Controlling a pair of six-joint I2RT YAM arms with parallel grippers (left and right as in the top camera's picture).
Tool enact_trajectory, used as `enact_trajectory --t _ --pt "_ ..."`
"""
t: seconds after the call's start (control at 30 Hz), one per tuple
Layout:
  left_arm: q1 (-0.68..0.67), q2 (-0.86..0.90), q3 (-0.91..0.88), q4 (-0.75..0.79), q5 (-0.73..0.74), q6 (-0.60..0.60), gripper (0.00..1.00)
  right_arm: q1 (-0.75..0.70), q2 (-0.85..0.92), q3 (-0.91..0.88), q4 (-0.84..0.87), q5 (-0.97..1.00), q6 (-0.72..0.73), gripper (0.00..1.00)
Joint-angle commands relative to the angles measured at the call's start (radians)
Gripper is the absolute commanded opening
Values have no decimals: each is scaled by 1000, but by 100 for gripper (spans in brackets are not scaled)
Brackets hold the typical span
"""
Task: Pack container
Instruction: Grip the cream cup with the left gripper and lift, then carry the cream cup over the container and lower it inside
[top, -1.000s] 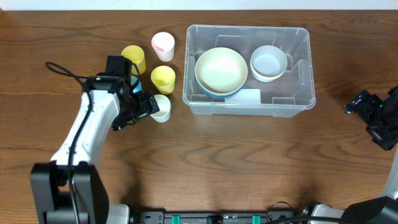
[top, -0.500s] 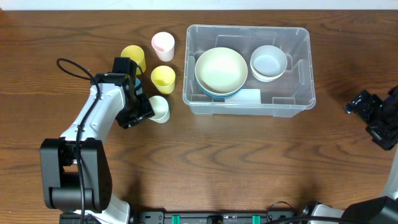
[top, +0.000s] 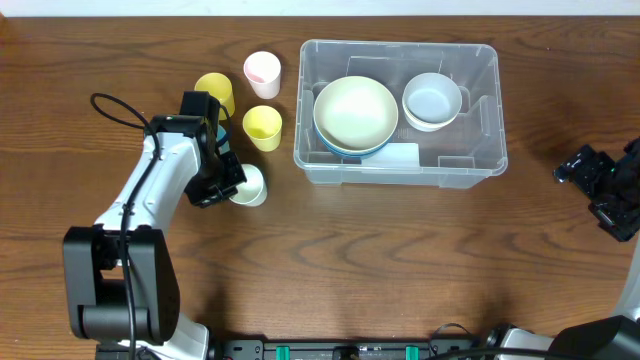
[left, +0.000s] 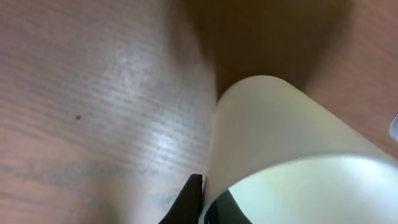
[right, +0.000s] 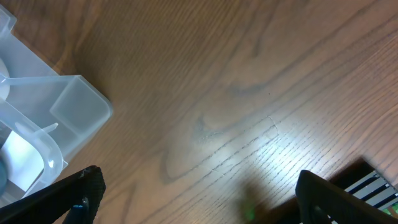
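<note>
Container (top: 400, 43), clear rounded plastic bin, sits far-centre on woodgrain table (top: 400, 260), smooth bowls (top: 355, 112) inside. Left gripper (top: 226, 186) pinches the thin rim of a pale cup (top: 251, 187); right gripper (top: 588, 190) gapes wide.

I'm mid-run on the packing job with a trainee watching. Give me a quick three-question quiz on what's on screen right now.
1. True or false: the right gripper is shut on a bowl.
2. What is the left gripper shut on? A) the pink cup B) the pale cup C) a yellow cup
3. How many cups are on the table outside the container?

Key: 1 false, it is open and empty. 2 B. 3 five.
</note>
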Motion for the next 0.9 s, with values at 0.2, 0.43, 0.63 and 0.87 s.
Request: enact_trajectory --t 0.2,0.43,0.63,0.87 --pt "2 -217 194 -160 92 48 6 -5 -1 -1 2 0 -13 99" --pt "-142 -435 296 -109 145 2 6 -5 -1 -1 2 0 -13 99" --pt "-384 -466 296 71 15 -75 6 -5 -1 -1 2 0 -13 99" --pt "-564 -319 307 208 -58 -77 6 -5 -1 -1 2 0 -13 99"
